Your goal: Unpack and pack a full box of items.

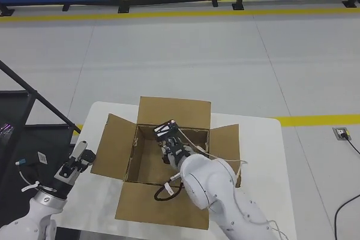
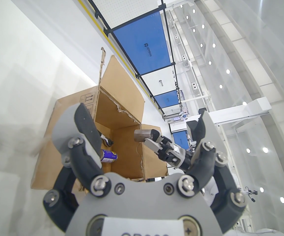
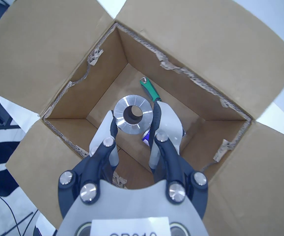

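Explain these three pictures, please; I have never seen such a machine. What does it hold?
It is a robot with two arms, each ending in a claw. One picture looks down from above; the other two come from wrist cameras. A white table bears an open cardboard box. The right claw, over the box, grips a metal cylinder with a hole. The left claw is open and empty beside the box. Inside lie a green-handled tool and a blue can.

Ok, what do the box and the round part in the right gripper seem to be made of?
Box: brown corrugated cardboard, matte; fluting shows along torn edges. Round part: probably machined metal, maybe aluminium; silvery, shiny face with a hole.
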`<state>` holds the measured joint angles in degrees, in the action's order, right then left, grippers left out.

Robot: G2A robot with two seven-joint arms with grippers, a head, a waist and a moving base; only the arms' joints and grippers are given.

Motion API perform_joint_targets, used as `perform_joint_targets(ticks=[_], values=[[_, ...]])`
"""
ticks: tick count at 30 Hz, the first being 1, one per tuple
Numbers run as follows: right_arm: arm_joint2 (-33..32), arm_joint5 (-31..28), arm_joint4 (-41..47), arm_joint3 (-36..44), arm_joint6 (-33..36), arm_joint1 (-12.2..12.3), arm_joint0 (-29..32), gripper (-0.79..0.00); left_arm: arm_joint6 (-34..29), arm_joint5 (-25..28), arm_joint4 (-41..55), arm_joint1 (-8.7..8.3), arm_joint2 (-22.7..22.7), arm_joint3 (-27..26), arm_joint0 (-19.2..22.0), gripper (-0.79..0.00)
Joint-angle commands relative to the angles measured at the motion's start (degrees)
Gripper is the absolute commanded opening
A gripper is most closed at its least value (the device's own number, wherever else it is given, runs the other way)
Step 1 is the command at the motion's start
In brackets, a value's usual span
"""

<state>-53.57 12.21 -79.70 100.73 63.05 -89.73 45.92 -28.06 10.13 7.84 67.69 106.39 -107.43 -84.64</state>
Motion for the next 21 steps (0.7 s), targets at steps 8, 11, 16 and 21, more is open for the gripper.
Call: perform_joint_targets(ticks=[8, 11, 16, 21], values=[[-14.88, 3.47, -10.14, 24.65, -0.79, 2.89, 20.40, -0.785, 0.00, 0.00, 0.00, 0.00, 0.00, 0.00, 0.00, 0.000], [-19.41, 5.83, -11.47, 29.55, -2.63, 3.29, 26.22, -0.785, 0.00, 0.00, 0.00, 0.00, 0.00, 0.00, 0.00, 0.000], [-26.84, 8.11, -8.83, 30.51, -5.14, 3.58, 32.07, -0.785, 0.00, 0.00, 0.00, 0.00, 0.00, 0.00, 0.00, 0.000], [-31.79, 10.31, -7.24, 22.75, -5.03, 3.64, 30.92, -0.785, 0.00, 0.00, 0.00, 0.00, 0.00, 0.00, 0.00, 0.000]])
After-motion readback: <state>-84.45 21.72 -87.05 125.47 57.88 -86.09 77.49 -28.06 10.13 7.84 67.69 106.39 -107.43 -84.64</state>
